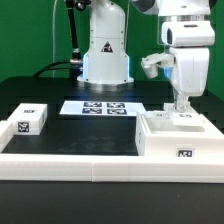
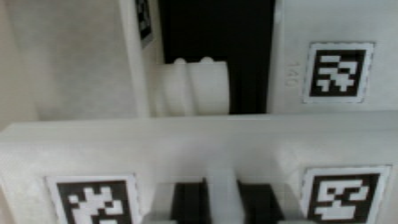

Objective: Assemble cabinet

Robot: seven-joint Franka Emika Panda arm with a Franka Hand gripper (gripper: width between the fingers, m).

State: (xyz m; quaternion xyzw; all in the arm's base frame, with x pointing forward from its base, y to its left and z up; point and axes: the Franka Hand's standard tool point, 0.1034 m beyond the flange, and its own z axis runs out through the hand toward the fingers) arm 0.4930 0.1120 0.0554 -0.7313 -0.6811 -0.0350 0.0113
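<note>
Here the cabinet (image 1: 175,133) sits low toward the exterior view's right, on the black tabletop (image 1: 70,132) just behind the long low white rail (image 1: 70,161). The arm (image 1: 186,55) stands straight above it with the jaws closed on a white piece at its top. The jaws are nearly closed, though the exterior view is too small to show it well, and the wrist view is a blurred close-up of white panels, tag markers (image 2: 334,70) and dark gaps.

The main risk, as I judge it, is contact force. The cabinet looks like a loose box, so a sideways move with the held piece against it could slide or twist it into the rail. Pushing down could jam the held piece on the plastic. A rounded, ribbed white piece (image 2: 199,85) shows in a dark slot in the wrist view; a grip landing off-centre on it could slip.

A small tagged white block (image 1: 30,121) lies at the exterior view's left and the marker board (image 1: 100,107) mid-frame, both well apart from the cabinet. Nothing blocks a straight lift, though the rail hems the cabinet in along the frame's lower side.
</note>
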